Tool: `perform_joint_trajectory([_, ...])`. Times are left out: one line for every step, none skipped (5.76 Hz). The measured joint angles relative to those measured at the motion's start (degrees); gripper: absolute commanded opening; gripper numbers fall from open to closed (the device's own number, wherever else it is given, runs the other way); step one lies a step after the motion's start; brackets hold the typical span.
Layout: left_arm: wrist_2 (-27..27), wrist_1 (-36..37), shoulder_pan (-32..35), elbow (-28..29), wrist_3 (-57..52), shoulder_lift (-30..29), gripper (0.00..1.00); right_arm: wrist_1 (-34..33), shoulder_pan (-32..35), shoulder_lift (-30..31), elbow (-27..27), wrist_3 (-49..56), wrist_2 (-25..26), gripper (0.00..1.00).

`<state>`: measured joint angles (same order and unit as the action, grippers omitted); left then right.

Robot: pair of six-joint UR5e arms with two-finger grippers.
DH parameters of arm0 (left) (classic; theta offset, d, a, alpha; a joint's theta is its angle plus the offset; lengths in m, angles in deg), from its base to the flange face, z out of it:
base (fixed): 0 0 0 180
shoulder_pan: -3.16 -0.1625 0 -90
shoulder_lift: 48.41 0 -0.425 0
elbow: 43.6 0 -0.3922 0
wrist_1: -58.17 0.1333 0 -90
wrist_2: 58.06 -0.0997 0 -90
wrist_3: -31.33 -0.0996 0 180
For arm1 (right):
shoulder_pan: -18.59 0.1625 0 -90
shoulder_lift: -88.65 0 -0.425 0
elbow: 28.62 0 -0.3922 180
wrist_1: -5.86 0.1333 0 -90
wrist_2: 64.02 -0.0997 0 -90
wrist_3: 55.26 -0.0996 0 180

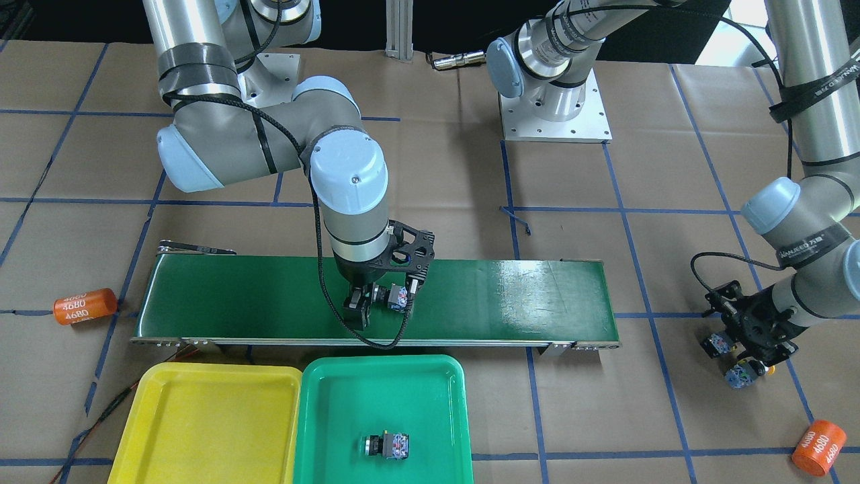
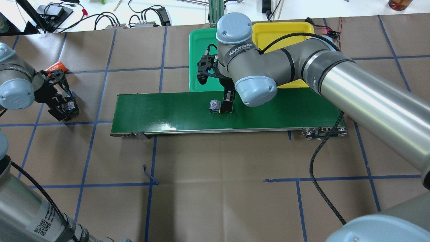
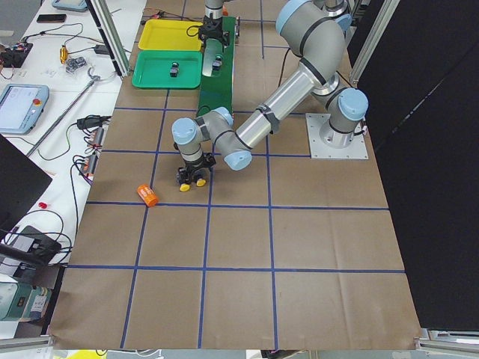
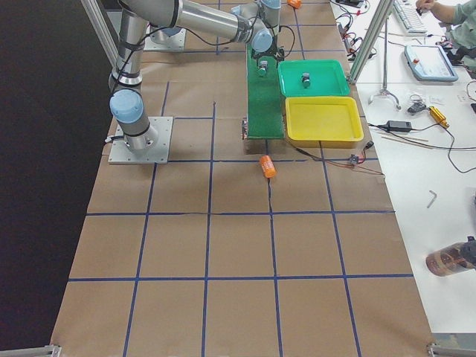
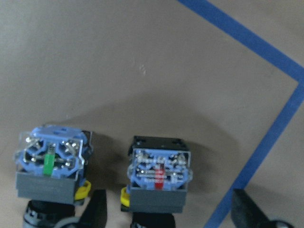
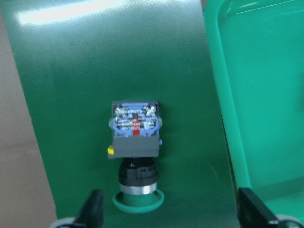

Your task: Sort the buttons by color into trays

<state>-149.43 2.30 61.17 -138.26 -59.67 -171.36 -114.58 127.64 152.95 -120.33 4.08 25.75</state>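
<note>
Right gripper (image 6: pixel 172 213) over the conveyor belt (image 6: pixel 71 95), jaws apart. The green-capped button (image 6: pixel 135 137) lies on the belt between the fingers, touched by neither, with its cap level with the fingertips. On the belt's far side, the green tray (image 1: pixel 316 417) holds a single button (image 1: pixel 386 446), cap colour unclear; the yellow tray (image 1: pixel 201 430) adjoins it. Left gripper (image 5: pixel 172 211), jaws apart over brown paper. The inner yellow button (image 5: pixel 159 178) lies between the fingers, the outer yellow button (image 5: pixel 50 164) just outside the finger on the wrist view's left.
</note>
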Motion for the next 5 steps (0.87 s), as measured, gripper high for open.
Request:
perform_joint_trajectory([0.0,0.5,0.0,0.0,-0.9,-0.2,0.12,-0.2,-0.3,-0.4,-1.3,0.3,0.2,1.00])
perform_joint_trajectory([0.0,1.1,0.0,0.1,-1.8,-0.3,0.01,-0.1,-1.1,-0.2,-3.2,1.4,0.5,0.92])
perform_joint_trajectory([-0.1,1.5,0.0,0.1,-1.9,-0.2,0.00,-0.2,-2.5,0.1,-4.8,2.7,0.7,0.60])
perform_joint_trajectory([0.0,1.6,0.0,0.1,-2.0,-0.2,0.00,-0.1,-4.2,0.6,-5.5,4.1,0.9,0.24])
perform_joint_trajectory([0.0,1.6,0.0,0.1,-2.0,-0.1,0.00,0.1,-5.8,1.5,-5.7,7.0,2.2,0.06])
